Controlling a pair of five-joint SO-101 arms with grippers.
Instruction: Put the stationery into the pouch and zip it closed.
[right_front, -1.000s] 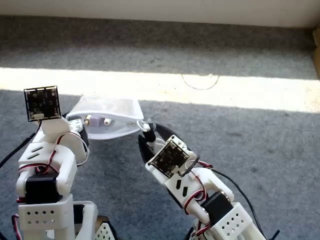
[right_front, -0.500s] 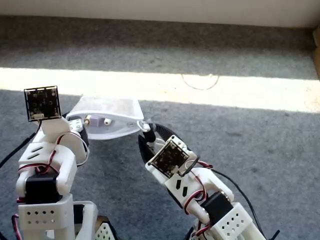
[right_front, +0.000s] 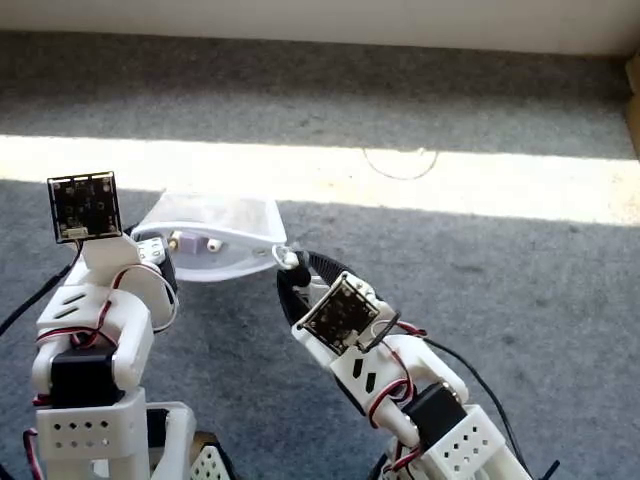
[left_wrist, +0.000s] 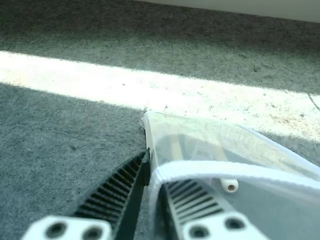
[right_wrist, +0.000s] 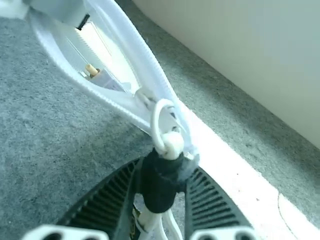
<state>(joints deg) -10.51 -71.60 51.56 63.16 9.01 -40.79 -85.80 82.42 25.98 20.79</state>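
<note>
Above the grey carpeted surface (right_front: 520, 300), the right gripper (right_wrist: 162, 175) is pinched tight on the black zip pull with a white ring (right_wrist: 167, 142), at the end of the pouch closest to that arm. Just beyond it lies the translucent white plastic pouch (right_front: 215, 235), stretched between the two arms with its long mouth gaping. Pale pen-like stationery (right_front: 195, 241) already rests inside. At the opposite end, the left gripper (left_wrist: 150, 165) has its ribbed black jaws clamped together on the pouch's seam edge and anchors it.

I judge the loading step finished and the zipping step in hand but barely begun, since the two zip tracks spread apart from the slider onward. The next move likely calls for the right arm to draw the pull along the track toward the left arm's end while that arm keeps the fabric taut. Farther off, a sunlit band (right_front: 480, 180) crosses the carpet below a pale wall (right_front: 320, 20).
</note>
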